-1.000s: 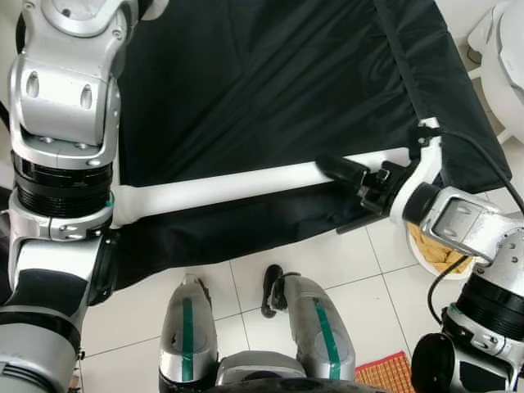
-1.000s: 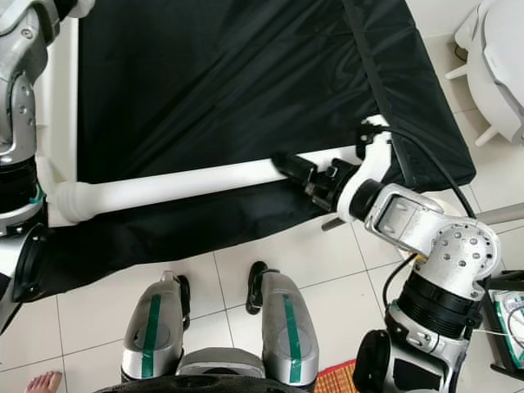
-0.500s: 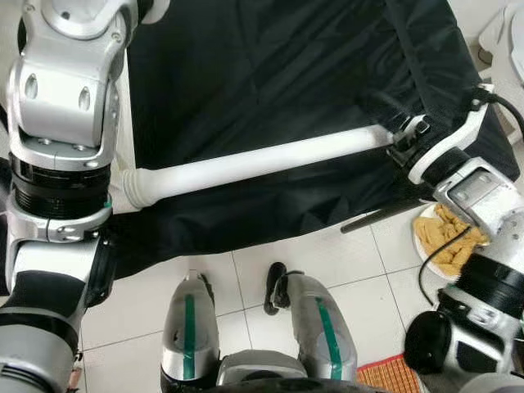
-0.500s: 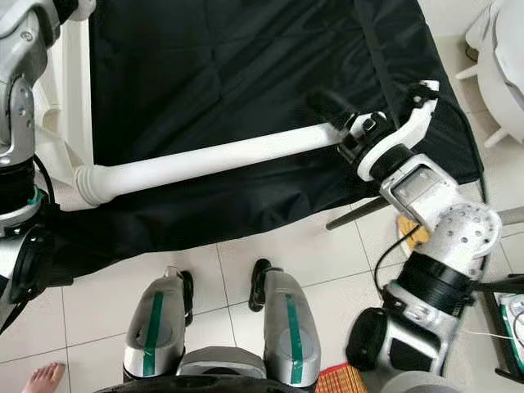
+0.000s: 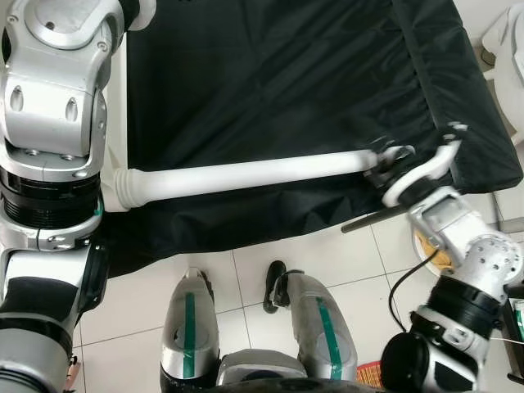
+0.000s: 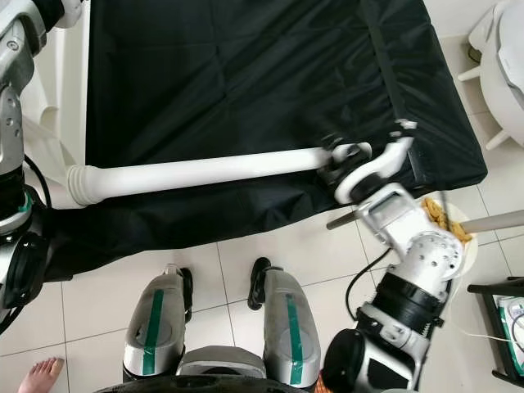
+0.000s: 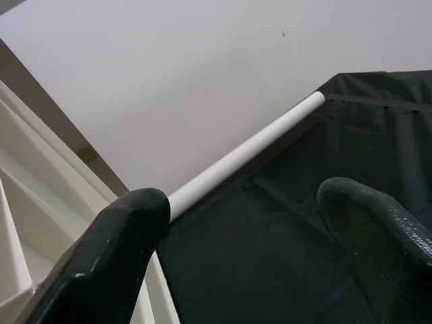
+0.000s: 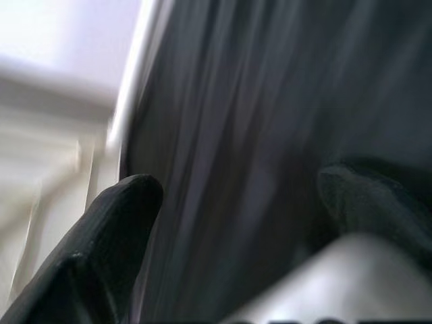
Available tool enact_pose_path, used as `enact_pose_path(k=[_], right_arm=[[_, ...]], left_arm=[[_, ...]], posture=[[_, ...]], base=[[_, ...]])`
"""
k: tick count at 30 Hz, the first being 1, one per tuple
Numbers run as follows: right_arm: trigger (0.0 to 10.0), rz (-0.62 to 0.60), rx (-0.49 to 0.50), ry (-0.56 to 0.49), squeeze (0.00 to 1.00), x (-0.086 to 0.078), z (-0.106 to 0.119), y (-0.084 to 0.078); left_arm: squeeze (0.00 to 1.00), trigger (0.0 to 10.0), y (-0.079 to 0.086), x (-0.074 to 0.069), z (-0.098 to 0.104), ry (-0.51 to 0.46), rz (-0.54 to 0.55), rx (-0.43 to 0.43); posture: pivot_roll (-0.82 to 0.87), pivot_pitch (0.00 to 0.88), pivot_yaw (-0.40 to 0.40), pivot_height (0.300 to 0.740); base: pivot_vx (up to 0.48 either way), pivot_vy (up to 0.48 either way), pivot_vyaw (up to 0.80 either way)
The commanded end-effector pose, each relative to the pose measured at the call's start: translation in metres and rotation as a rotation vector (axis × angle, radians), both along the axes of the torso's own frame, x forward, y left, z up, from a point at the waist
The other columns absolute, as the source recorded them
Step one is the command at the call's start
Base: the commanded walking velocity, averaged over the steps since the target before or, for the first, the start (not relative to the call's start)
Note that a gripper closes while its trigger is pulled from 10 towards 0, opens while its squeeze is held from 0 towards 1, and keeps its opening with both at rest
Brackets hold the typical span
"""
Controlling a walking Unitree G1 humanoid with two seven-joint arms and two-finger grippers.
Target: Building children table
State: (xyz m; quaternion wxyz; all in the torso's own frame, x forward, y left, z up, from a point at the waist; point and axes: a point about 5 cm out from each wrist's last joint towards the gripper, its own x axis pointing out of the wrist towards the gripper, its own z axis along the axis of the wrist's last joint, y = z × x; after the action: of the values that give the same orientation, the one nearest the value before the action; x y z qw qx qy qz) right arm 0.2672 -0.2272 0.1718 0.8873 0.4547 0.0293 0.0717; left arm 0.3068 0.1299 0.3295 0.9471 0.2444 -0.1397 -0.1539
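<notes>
Right wrist view gives you the right gripper (image 8: 236,223) with its two black fingers (image 8: 101,250) spread apart, a pale rounded shape between them and blurred black cloth ahead; whether they press on anything, you cannot tell. From the head camera, that gripper (image 5: 385,160) sits at the near right end of the white pipe (image 5: 246,172), which lies across the black fabric (image 5: 270,74) of the children's table. The pipe's other end widens into a ribbed collar (image 5: 129,188) beside your left arm (image 5: 53,123). Your left gripper (image 7: 250,250) has its fingers wide apart, pointing over the fabric toward a second white pipe (image 7: 250,152) along the far edge. Below, on the tiled floor (image 5: 139,299), a white basin with a crumpled yellowish cloth (image 6: 446,217) rests just behind the right arm, and a person's bare foot (image 6: 37,378) is at the corner.
</notes>
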Motion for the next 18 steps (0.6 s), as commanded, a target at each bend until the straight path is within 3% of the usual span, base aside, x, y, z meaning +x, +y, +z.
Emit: enact_pose_path(k=[1, 3, 4, 6, 8, 10, 12, 13, 14, 15, 18], right_arm=[[10.0, -0.086, -0.007, -0.044, 0.00, -0.001, 0.004, -0.014], [10.0, -0.262, -0.018, -0.122, 0.00, -0.003, 0.013, -0.040], [10.0, -0.262, -0.018, -0.122, 0.00, -0.003, 0.013, -0.040], [10.0, -0.396, -0.003, -0.167, 0.00, -0.006, 0.016, -0.061], [10.0, -0.423, -0.002, -0.192, 0.00, -0.006, 0.019, -0.065], [10.0, -0.390, -0.060, -0.231, 0.00, -0.004, 0.026, -0.058], [10.0, -0.268, -0.270, -0.315, 0.00, 0.000, 0.041, -0.027], [10.0, -0.268, -0.270, -0.315, 0.00, 0.000, 0.041, -0.027], [10.0, -0.190, -0.435, -0.370, 0.00, 0.006, 0.048, 0.003], [10.0, -0.174, -0.472, -0.389, 0.00, 0.009, 0.049, 0.012], [10.0, -0.173, -0.492, -0.406, 0.00, 0.011, 0.050, 0.016]], left_arm=[[0.00, 10.0, -0.001, -0.002, -0.002, -0.001, 0.000, 0.002], [0.00, 10.0, -0.002, -0.001, -0.003, 0.002, -0.001, 0.002], [0.00, 10.0, -0.002, -0.001, -0.003, 0.002, -0.001, 0.002], [0.00, 10.0, -0.002, -0.001, -0.003, 0.004, -0.004, 0.001], [0.00, 10.0, -0.003, -0.001, -0.003, 0.005, -0.006, 0.000], [0.00, 10.0, -0.002, -0.001, -0.004, 0.011, -0.006, -0.008], [0.00, 10.0, 0.000, -0.002, -0.009, 0.034, -0.010, -0.042], [0.00, 10.0, 0.000, -0.002, -0.009, 0.034, -0.010, -0.042], [0.00, 10.0, 0.002, -0.004, -0.021, 0.068, -0.008, -0.070], [0.00, 10.0, 0.004, -0.004, -0.027, 0.083, -0.002, -0.076], [0.00, 10.0, 0.005, -0.004, -0.030, 0.092, 0.004, -0.080]], posture=[[0.13, 0.189, -0.030, 0.740], [0.13, 0.188, -0.022, 0.740], [0.13, 0.188, -0.022, 0.740], [0.13, 0.185, -0.016, 0.740], [0.14, 0.185, -0.015, 0.740], [0.14, 0.181, -0.011, 0.740], [0.14, 0.181, -0.011, 0.740], [0.14, 0.181, -0.011, 0.740], [0.15, 0.178, -0.023, 0.740], [0.15, 0.178, -0.023, 0.740], [0.15, 0.178, -0.023, 0.740]], base=[[0.000, 0.000, 0.00], [0.000, 0.000, 0.00], [0.000, 0.000, 0.00], [0.000, 0.000, 0.00], [0.000, 0.000, 0.00], [0.000, 0.000, 0.00], [0.000, 0.000, 0.00], [0.000, 0.000, 0.00], [0.000, 0.000, 0.00], [0.000, 0.000, 0.00], [0.000, 0.000, 0.00]])
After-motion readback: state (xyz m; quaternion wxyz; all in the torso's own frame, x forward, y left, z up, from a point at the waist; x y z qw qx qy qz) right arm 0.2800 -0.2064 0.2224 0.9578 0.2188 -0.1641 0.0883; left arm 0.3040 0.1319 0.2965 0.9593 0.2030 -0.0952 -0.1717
